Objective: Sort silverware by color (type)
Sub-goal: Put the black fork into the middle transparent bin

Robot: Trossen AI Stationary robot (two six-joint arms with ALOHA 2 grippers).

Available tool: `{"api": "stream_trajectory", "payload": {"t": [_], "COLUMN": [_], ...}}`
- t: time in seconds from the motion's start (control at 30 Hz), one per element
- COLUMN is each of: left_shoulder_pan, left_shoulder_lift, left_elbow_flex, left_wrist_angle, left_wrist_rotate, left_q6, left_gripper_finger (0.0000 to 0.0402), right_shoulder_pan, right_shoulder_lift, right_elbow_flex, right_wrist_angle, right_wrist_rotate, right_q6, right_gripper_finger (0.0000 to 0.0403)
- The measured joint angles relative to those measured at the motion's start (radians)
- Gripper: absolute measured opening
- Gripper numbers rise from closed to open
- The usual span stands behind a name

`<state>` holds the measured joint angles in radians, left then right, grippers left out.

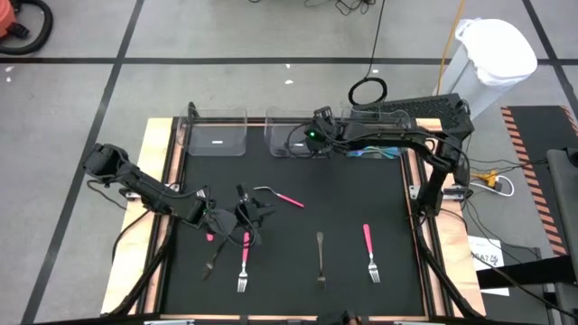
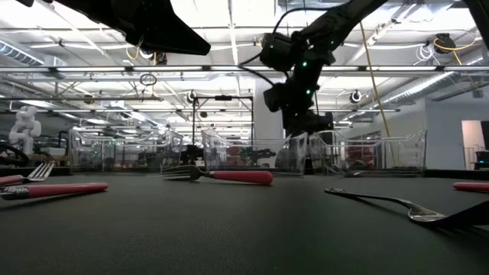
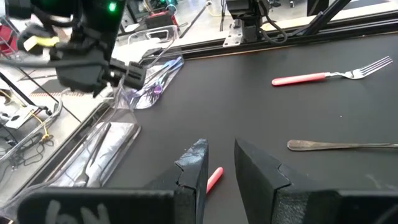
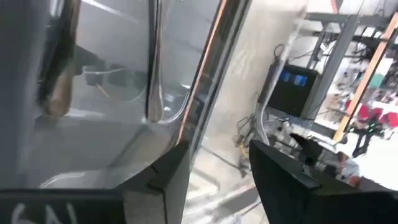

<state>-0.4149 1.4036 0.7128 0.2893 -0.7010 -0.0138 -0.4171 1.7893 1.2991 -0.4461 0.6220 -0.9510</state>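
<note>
A pink-handled fork [image 1: 282,198] lies mid-table; its handle end [image 3: 213,178] shows below the gap of my left gripper [image 3: 221,168], which is open and low over the mat [image 1: 251,214]. Two pink-handled forks [image 1: 244,264] [image 1: 369,247], a dark fork [image 1: 212,257] and a slim dark utensil [image 1: 320,257] lie flat near the front edge. My right gripper [image 1: 312,137] hangs open over the middle clear bin [image 1: 293,135]. A silver utensil [image 4: 154,74] shows inside that bin in the right wrist view. Teal pieces [image 1: 372,154] lie in the right bin.
Three clear bins stand along the far edge, the left one [image 1: 217,135] holding a pale piece. A wooden rim [image 1: 163,181] frames the black mat. A white bag-lined bin [image 1: 492,54] stands off the table at the far right. Bare mat lies mid-right [image 1: 361,199].
</note>
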Motion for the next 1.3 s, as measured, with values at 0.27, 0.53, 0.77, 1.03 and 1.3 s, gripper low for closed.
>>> {"api": "stream_trajectory", "payload": {"t": [0.27, 0.53, 0.77, 1.03, 1.3], "left_shoulder_pan": [0.0, 0.0, 0.0, 0.0, 0.0], "left_shoulder_lift": [0.0, 0.0, 0.0, 0.0, 0.0], "left_elbow_flex": [0.0, 0.0, 0.0, 0.0, 0.001], "left_wrist_angle": [0.0, 0.0, 0.001, 0.001, 0.001], "left_wrist_rotate": [0.0, 0.0, 0.0, 0.0, 0.001], "left_q6": [-0.008, -0.034, -0.034, -0.038, -0.061], "left_gripper_finger": [0.0081, 0.0081, 0.0081, 0.0081, 0.0081], "right_shoulder_pan": [0.034, 0.099, 0.213, 0.354, 0.502], "right_shoulder_lift": [-0.137, -0.303, -0.411, -0.471, -0.473], "right_elbow_flex": [0.0, 0.0, 0.0, 0.001, 0.001], "right_wrist_angle": [-0.166, -0.256, -0.334, -0.464, -0.558], "right_wrist_rotate": [-0.125, -0.318, -0.417, -0.416, -0.415], "right_q6": [0.231, 0.363, 0.43, 0.569, 0.756], "right_gripper_finger": [0.0176, 0.0174, 0.0174, 0.0173, 0.0173]}}
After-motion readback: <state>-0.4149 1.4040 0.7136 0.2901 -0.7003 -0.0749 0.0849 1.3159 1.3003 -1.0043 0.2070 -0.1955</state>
